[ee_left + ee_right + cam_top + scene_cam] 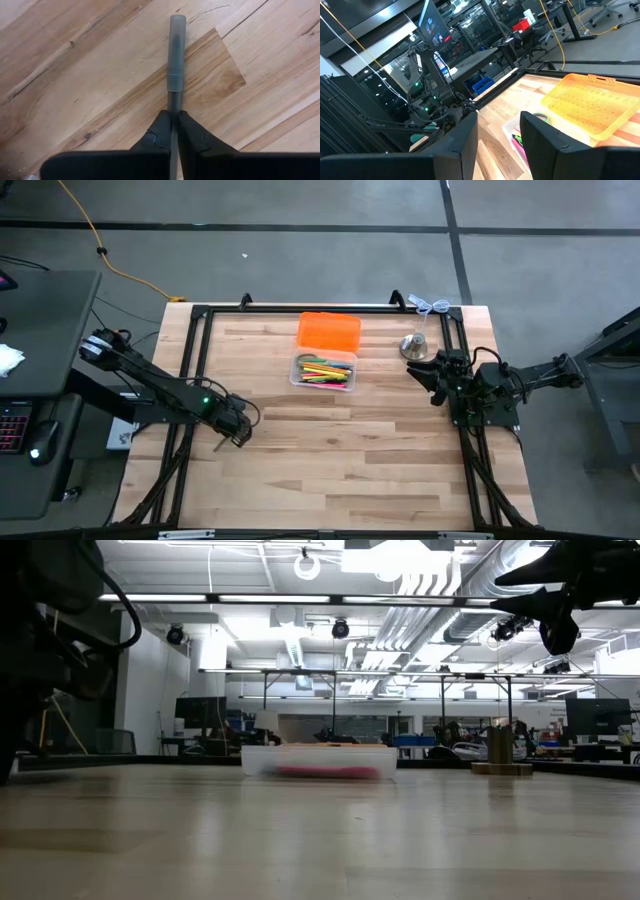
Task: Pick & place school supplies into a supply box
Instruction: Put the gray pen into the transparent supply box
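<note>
Nearest to the left wrist camera, the two dark fingers (192, 132) of the left tool (172, 117) are pressed narrow around a thin grey pen (176, 55), which points forward over the wooden surface (75, 75). The pen lies flat, or almost flat, on the wood. I cannot tell if it is already raised.

In the high view the left tool (238, 430) is at the left-middle part of the surface, well apart from the supply box (323, 370). The box stands at the far middle with its orange lid (329, 330) folded open behind it. Several coloured pens and markers (325, 370) already lie inside. A silvery bell-like object (415, 345) stands just beside the box.

The right tool (432, 372) hangs above the surface near that bell. Its fingers (462, 145) are partly apart and hold nothing.

I judge that the step in hand is the grasp of one more pen, and that most supplies are already packed. The next move calls for lifting the pen clear, carrying it toward the box, and turning it along the long side of the box before release. A thin round pen held near one end may swing or slip.
</note>
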Robot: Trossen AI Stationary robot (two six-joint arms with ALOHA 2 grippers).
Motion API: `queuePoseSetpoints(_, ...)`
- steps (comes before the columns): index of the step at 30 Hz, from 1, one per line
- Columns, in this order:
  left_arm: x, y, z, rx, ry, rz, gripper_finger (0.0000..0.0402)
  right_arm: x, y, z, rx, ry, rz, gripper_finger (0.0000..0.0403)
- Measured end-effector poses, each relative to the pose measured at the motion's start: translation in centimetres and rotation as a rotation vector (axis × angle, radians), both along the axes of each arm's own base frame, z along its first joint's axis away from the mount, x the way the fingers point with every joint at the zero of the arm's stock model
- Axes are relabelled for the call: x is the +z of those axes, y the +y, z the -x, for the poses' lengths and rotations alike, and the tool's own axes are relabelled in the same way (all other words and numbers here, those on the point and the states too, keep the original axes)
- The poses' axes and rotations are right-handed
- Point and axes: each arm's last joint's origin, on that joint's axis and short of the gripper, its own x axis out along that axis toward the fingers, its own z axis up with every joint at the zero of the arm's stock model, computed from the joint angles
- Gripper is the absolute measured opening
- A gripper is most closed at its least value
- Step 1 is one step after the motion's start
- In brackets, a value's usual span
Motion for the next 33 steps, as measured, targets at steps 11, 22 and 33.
queuePoseSetpoints(11,1.5,-0.4,-1.0,-0.032,-0.034,0.007,0.0031,0.0,0.0,0.0,0.000,-0.003,-0.010,0.0124)
queuePoseSetpoints(22,4.8,-0.7,-1.7,-0.081,-0.052,-0.001,0.0036,0.0,0.0,0.0,0.001,-0.005,-0.015,0.0124)
queuePoseSetpoints(33,11.0,-0.1,-0.8,-0.069,-0.114,-0.058,0.0037,0.0,0.0,0.0,0.001,-0.004,-0.015,0.0124)
